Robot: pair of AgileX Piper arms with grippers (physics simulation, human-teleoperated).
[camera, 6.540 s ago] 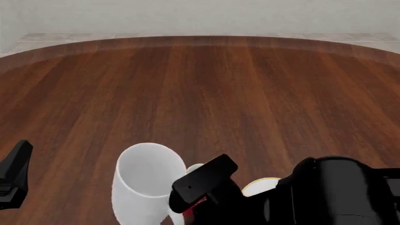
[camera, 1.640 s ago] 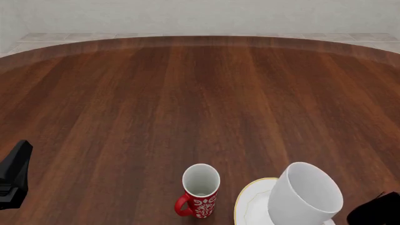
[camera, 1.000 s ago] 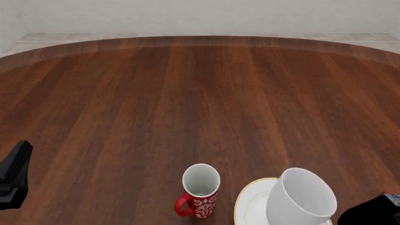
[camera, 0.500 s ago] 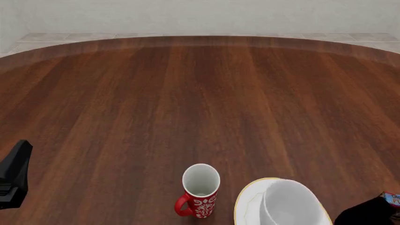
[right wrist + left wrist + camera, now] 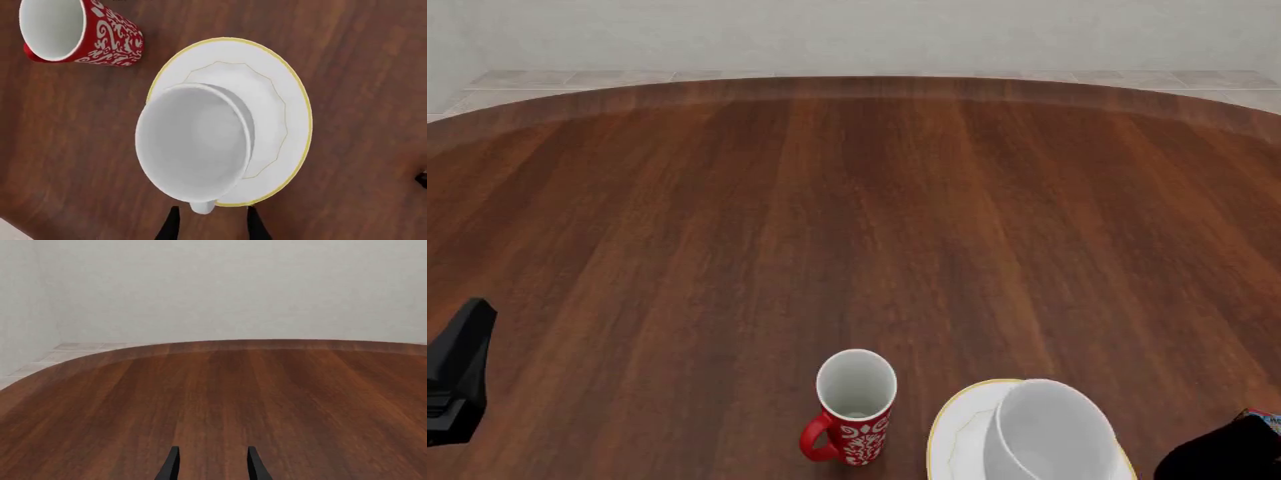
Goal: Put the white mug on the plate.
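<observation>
Right wrist view alone shows white mug handle, whole plate

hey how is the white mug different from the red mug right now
The white mug is plain glossy white; the red mug is red with a white pattern. The white mug is wider; the red mug is narrower. The white mug stands on the plate; the red mug stands on the table beside the plate. Both are upright, open and empty.
</observation>
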